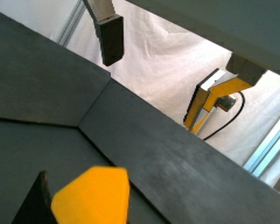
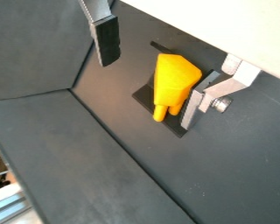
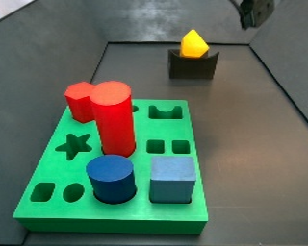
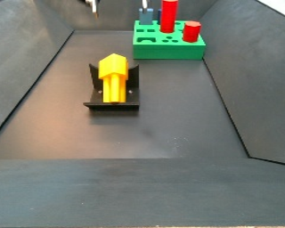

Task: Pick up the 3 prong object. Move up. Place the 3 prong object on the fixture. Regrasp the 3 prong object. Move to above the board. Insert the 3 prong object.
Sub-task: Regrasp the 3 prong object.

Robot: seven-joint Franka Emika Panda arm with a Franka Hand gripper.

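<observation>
Now your 3 prong object point(image 4: 113, 73) sits in the fixture point(image 4: 111, 100), apart from the board point(image 3: 66, 187). Your gripper point(image 2: 154, 52) hangs above it, jaws spread, empty.

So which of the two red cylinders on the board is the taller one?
The front red cylinder, beside the star cut-out, is taller; the shorter one stands behind it at the green board edge. The gripper hangs above the fixture.

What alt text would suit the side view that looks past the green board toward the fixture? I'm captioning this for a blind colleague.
A small orange-yellow plastic 3 prong object rests in the dark grey fixture at the far end of a dark floor. Nearer stands a bright green board bearing red cylinders and blue pieces; the gripper is high at the edge, apart from all.
</observation>
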